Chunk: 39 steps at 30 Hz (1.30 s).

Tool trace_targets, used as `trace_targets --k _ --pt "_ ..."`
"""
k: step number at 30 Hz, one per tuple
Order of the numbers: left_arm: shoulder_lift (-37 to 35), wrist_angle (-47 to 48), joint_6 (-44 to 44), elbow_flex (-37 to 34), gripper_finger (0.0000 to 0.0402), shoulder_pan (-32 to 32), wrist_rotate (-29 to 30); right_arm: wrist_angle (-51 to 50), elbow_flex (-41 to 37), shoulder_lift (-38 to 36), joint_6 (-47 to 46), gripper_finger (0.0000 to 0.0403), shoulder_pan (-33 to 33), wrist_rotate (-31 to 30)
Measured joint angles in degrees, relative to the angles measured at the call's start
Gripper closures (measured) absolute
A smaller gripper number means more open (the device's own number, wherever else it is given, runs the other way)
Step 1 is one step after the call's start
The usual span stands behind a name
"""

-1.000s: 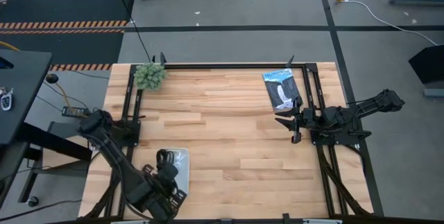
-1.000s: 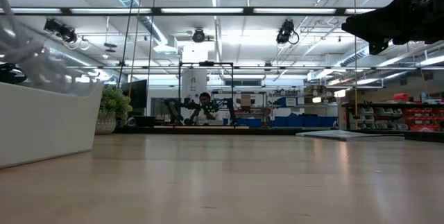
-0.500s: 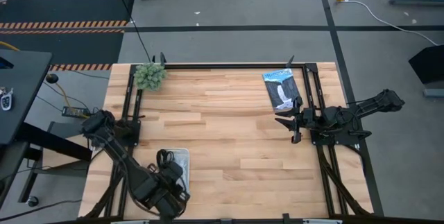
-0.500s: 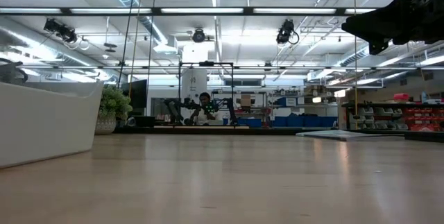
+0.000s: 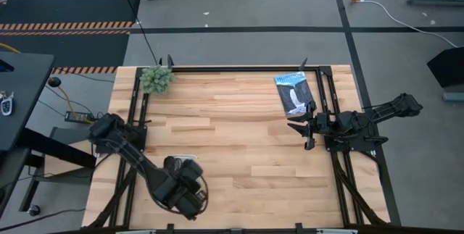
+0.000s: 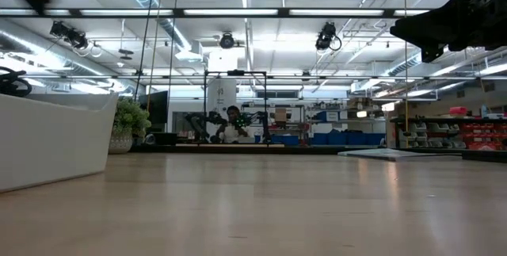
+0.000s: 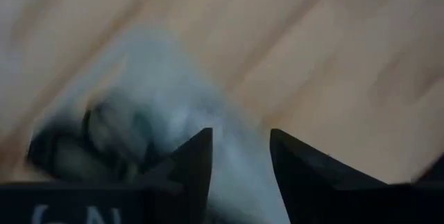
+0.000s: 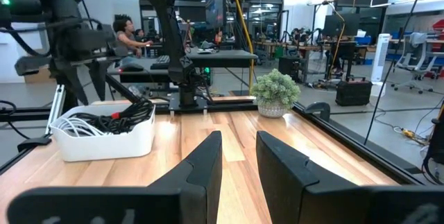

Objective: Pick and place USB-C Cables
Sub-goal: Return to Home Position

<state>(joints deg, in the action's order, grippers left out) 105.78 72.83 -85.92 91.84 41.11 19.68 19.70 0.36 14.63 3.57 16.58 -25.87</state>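
A white bin [image 8: 104, 137] stands near the table's near-left corner. It holds coiled USB-C cables: white loops [image 8: 75, 122] and black ones [image 8: 132, 112] rise above its rim. In the low view a black loop [image 6: 11, 82] sticks up over the bin wall [image 6: 47, 141]. My left gripper [image 5: 185, 190] hovers over the bin [image 5: 190, 160] and hides most of it. Its wrist view is blurred but shows open fingers [image 7: 239, 151] above the bin's pale inside and dark cables [image 7: 69, 148]. My right gripper [image 5: 304, 129] waits open at the table's right edge [image 8: 239, 148].
A flat black-and-blue packet [image 5: 293, 93] lies at the far right, just beyond my right gripper. A fuzzy green plant [image 5: 156, 80] sits at the far-left corner. Bare wood spans the table's middle [image 5: 239, 140]. A person [image 6: 231, 125] sits in the room behind.
My left gripper has swung from the table's near edge toward the right and slightly inward, and now covers the bin. In the low view a pale blurred shape that showed above the bin a second ago is gone. The right arm has kept still.
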Motion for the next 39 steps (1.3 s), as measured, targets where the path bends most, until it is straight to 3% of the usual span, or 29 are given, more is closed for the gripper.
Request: trace_targets --k 11,13,16,24,27,31,36,39 --pt "0.01 -15.49 34.57 -0.51 0.0260 -6.40 38.71 0.04 -0.01 0.00 0.00 0.0306 0.00 -0.01" --pt "0.19 -15.58 37.45 -0.51 0.0260 -8.21 43.87 0.02 -0.02 0.00 0.00 0.0306 0.00 0.00" --pt "0.23 -15.60 42.21 -0.52 0.0260 -11.27 47.07 0.00 0.00 0.00 0.00 0.0306 0.00 0.00" --pt "0.85 -15.75 53.99 -0.51 0.0260 -21.81 47.46 0.02 0.00 0.00 0.00 0.0306 0.00 0.00" --pt "2.00 -15.95 63.59 -0.56 0.0260 -24.85 45.40 0.00 -0.01 0.00 0.00 0.0306 0.00 0.00" --pt "4.09 -17.72 76.51 -0.57 0.0260 -27.33 37.98 0.20 -0.02 0.00 0.00 0.0306 0.00 -0.02" --pt "4.81 -22.33 86.84 -0.57 0.0260 -27.32 22.69 0.47 0.00 0.05 0.00 0.0306 0.00 0.00" --pt "4.81 -24.48 91.26 -0.57 0.0260 -25.36 19.43 0.63 0.00 0.04 0.00 0.0306 0.00 0.00"
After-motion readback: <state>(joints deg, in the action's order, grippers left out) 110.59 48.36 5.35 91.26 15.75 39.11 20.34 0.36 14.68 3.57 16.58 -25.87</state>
